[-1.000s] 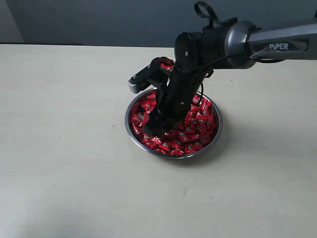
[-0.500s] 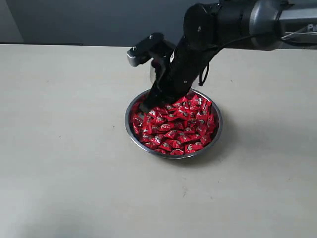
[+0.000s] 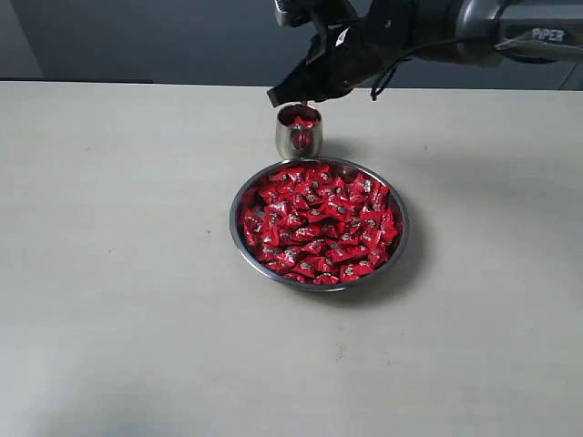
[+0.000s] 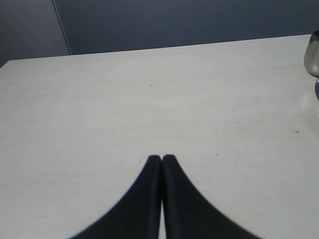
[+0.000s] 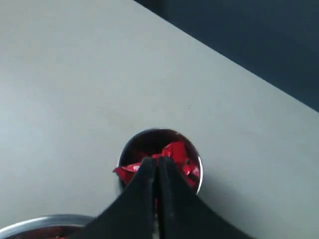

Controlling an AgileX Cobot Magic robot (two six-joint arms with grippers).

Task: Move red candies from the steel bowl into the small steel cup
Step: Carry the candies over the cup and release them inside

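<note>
The steel bowl [image 3: 233,224] sits mid-table, heaped with red candies [image 3: 319,223]. Just behind it stands the small steel cup [image 3: 299,138], with a few red candies [image 3: 301,116] inside. My right gripper [image 3: 276,95] hangs just above the cup's left rim, fingers pressed together. In the right wrist view the shut right gripper [image 5: 157,162] is over the cup [image 5: 200,172], and a red candy [image 5: 124,172] is pinched at its tips, its wrapper sticking out over the rim. My left gripper [image 4: 161,158] is shut and empty over bare table.
The pale table [image 3: 118,273] spreads all around the bowl and cup. A dark wall [image 3: 137,36] runs behind the table's far edge. The bowl's rim [image 5: 50,219] shows at the corner of the right wrist view. The cup's side [image 4: 313,55] shows at the edge of the left wrist view.
My right gripper closed in the bowl's candies, then rose and moved back until it hung over the cup. The left gripper has not visibly moved.
</note>
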